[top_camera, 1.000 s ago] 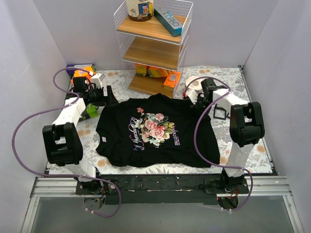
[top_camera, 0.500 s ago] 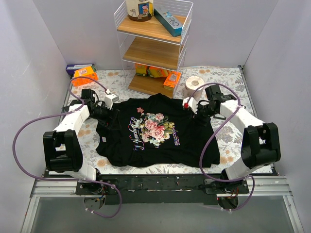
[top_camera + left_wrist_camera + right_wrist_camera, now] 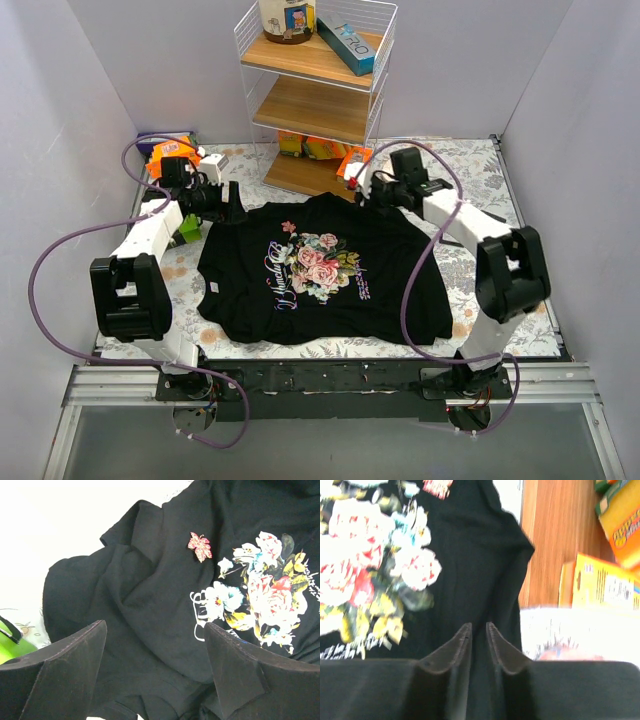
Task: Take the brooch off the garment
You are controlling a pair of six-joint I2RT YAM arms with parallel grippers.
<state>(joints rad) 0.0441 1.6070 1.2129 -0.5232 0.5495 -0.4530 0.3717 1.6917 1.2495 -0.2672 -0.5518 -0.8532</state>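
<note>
The black T-shirt (image 3: 320, 275) lies flat on the table, rose print up. The brooch (image 3: 289, 227), a tiny red-pink leaf-shaped pin, sits on the chest just up-left of the print. It is clear in the left wrist view (image 3: 200, 546) and cut off at the top edge of the right wrist view (image 3: 437, 486). My left gripper (image 3: 232, 205) is open and empty over the shirt's (image 3: 150, 605) left shoulder folds, short of the brooch. My right gripper (image 3: 362, 192) hovers over the shirt's (image 3: 480, 570) right shoulder by the shelf, its fingers (image 3: 457, 647) almost together with nothing visibly between them.
A wire shelf with wooden boards (image 3: 318, 110) stands at the back, its bottom board (image 3: 552, 535) right beside my right gripper. Orange and yellow boxes (image 3: 353, 163) lie on it (image 3: 605, 582). A green object (image 3: 189, 228) lies left of the shirt. An orange packet (image 3: 172, 150) is at back left.
My left gripper pulled back from the left sleeve toward the back left. My right arm swung left and back to the shirt's right shoulder beside the shelf, now covering the paper roll.
</note>
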